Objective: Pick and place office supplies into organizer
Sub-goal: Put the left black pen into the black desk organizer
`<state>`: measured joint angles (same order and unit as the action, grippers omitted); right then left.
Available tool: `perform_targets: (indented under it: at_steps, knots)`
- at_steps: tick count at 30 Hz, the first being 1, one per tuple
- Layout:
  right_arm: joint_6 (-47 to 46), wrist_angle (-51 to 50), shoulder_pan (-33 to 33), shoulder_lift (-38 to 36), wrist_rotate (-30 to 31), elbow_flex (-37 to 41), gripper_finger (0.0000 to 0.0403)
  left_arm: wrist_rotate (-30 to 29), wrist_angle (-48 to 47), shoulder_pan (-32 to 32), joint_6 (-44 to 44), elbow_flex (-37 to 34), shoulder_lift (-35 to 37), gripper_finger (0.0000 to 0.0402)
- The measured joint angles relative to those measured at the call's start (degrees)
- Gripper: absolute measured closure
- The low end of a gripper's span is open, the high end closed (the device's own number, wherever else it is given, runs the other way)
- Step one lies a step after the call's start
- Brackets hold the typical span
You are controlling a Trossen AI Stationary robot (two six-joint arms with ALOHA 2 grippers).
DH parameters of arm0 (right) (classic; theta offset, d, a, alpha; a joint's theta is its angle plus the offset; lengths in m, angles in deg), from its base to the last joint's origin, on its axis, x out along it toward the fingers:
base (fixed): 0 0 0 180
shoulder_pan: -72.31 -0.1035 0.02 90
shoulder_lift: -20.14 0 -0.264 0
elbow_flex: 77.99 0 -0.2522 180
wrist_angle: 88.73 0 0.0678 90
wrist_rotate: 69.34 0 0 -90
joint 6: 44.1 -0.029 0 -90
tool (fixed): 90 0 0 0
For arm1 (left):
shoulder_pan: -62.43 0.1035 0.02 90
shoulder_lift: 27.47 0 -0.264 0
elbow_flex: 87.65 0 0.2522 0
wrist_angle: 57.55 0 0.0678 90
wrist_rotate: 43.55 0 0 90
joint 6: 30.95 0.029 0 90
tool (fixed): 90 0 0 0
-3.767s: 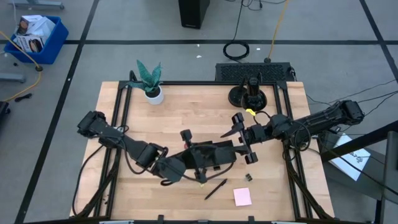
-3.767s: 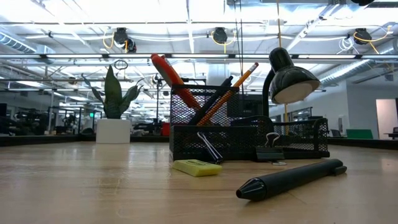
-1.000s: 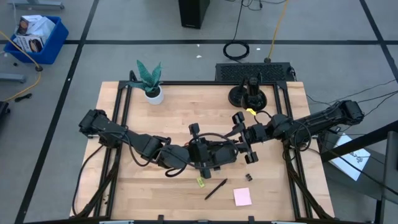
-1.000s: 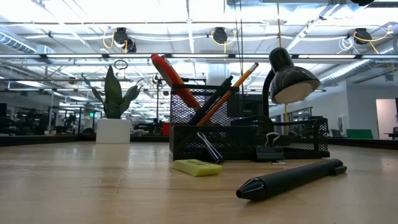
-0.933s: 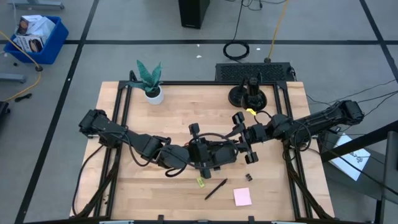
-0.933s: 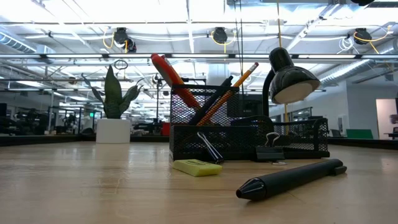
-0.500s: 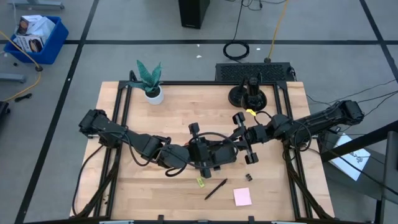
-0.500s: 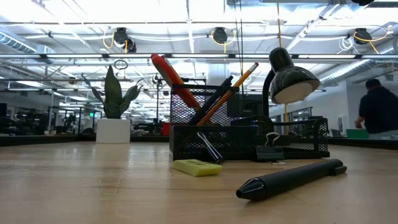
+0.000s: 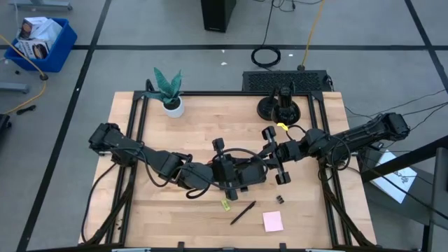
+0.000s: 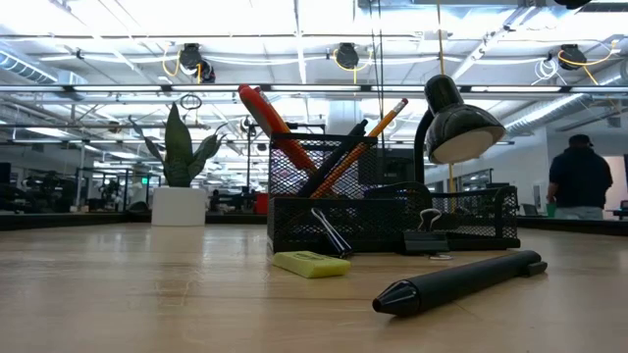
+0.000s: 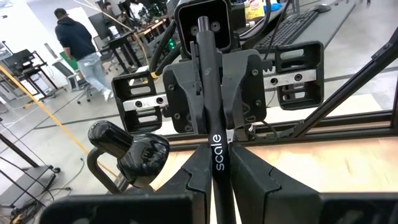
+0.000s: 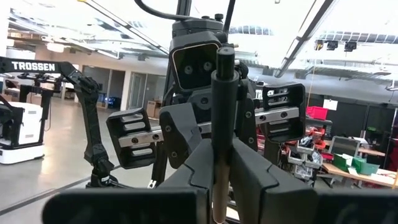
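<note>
Both grippers clamp one black pen (image 11: 214, 146) between them at table centre: the left gripper (image 9: 246, 173) holds one end, the right gripper (image 9: 269, 155) the other. The organizer (image 10: 392, 221) sits directly beneath; a second pen (image 9: 243, 212) lies at 6 o'clock from it, the sticky-note pad (image 9: 273, 221) at 5 o'clock.

I see bright ceiling lights (image 10: 339, 54) glaring white above the organizer (image 10: 339, 211), so it looks dark against them. The black pen (image 10: 461, 281) lying in front of the organizer is close and a bit blurry. The wooden table (image 9: 203, 119) is lit evenly, with soft shadows.
</note>
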<state>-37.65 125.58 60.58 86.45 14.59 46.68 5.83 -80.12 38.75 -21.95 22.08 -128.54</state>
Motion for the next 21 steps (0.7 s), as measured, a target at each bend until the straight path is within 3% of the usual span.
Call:
perform_targets:
  at_steps: [21]
  knots:
    - [0.23, -0.02, 0.0, 0.02, 1.9, 0.0, 0.0376, -3.47, -0.69, -0.07, 1.84, 0.0, -0.02, 0.0355]
